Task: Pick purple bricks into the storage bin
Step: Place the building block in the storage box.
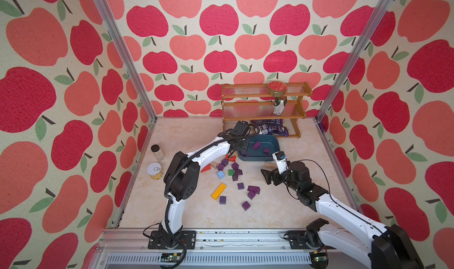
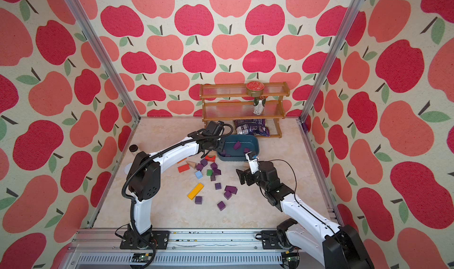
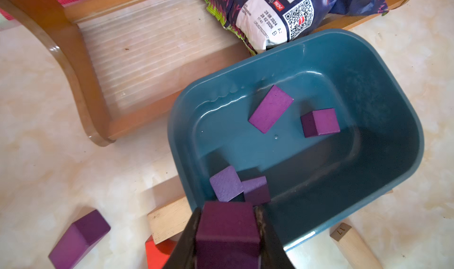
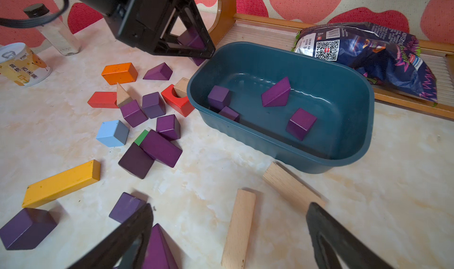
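- My left pincer (image 3: 227,212) is clamping a dark purple cube (image 3: 228,240) between its fingers and hanging just above the rim at one end of the storage bin (image 3: 405,122).
- Four purple bricks are lying inside the bin. A wedge-shaped piece (image 4: 275,93) and a loose cube (image 4: 301,124) are sitting near the middle. Two more (image 4: 218,97) are touching each other at the end beneath my left pincer.
- My right pincer (image 4: 229,206) is standing wide and gripping nothing, hovering low over the table (image 1: 196,213) in front of the bin. Two plain wood blocks (image 4: 239,231) are lying below it.
- More purple bricks are lying out on the table. A tight cluster (image 1: 235,172) is sitting just beside the bin's left end, and looser ones (image 1: 245,205) are lying nearer my bases.
- Red, orange, light-blue and green blocks are mingling with that cluster, and a long yellow block (image 1: 218,191) is lying apart from it.
- A wooden shelf rack (image 1: 262,104) is standing behind the bin against the apple-print wall, and a purple snack bag (image 3: 282,12) is resting on its lowest tier, just beside the bin's far rim.
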